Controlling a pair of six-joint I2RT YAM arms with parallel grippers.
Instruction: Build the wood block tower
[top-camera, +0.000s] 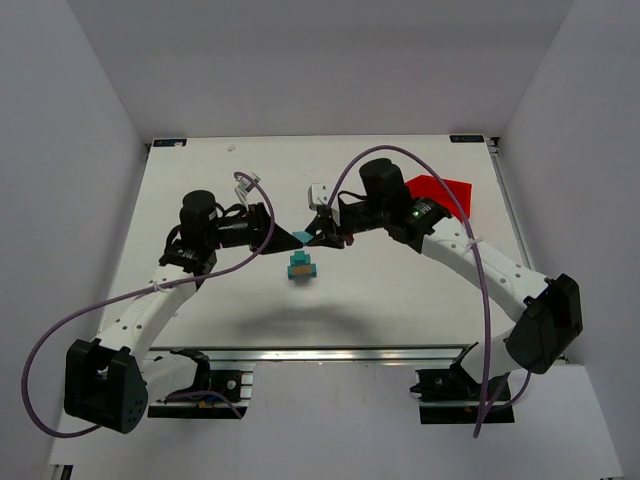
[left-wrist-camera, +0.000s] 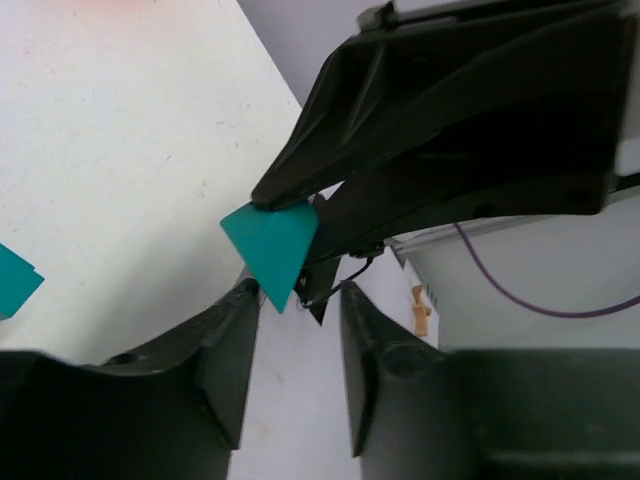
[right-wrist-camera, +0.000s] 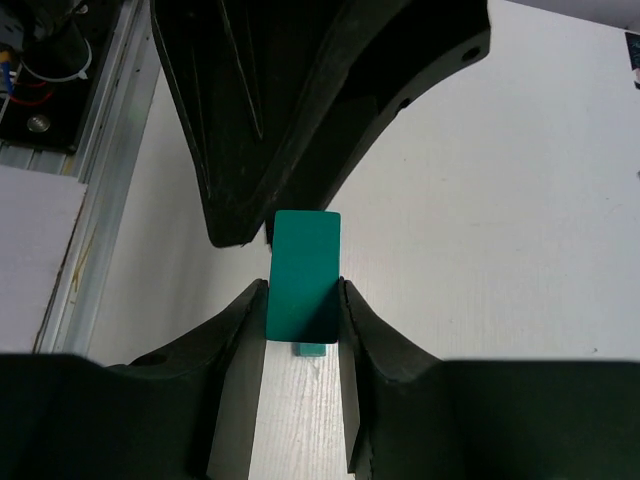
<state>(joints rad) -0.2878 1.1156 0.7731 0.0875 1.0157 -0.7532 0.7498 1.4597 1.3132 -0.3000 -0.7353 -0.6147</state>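
**Right hand grips a teal block; tower close by at 6 o'clock**

The right hand (right-wrist-camera: 304, 296) is clenched on a teal block (right-wrist-camera: 305, 258), one finger pressed to each long side. The left hand (left-wrist-camera: 298, 312) meets it from 9 o'clock in the top view. Its fingers are parted with nothing between them, and the block's corner sits just at their tips. The wood block tower (top-camera: 301, 268) stands on the counter (top-camera: 400, 300) at 6 o'clock from both hands, near but apart.

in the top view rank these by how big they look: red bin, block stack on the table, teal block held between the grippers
1. red bin, though the arm covers part of it
2. block stack
3. teal block, half hidden, so less sure
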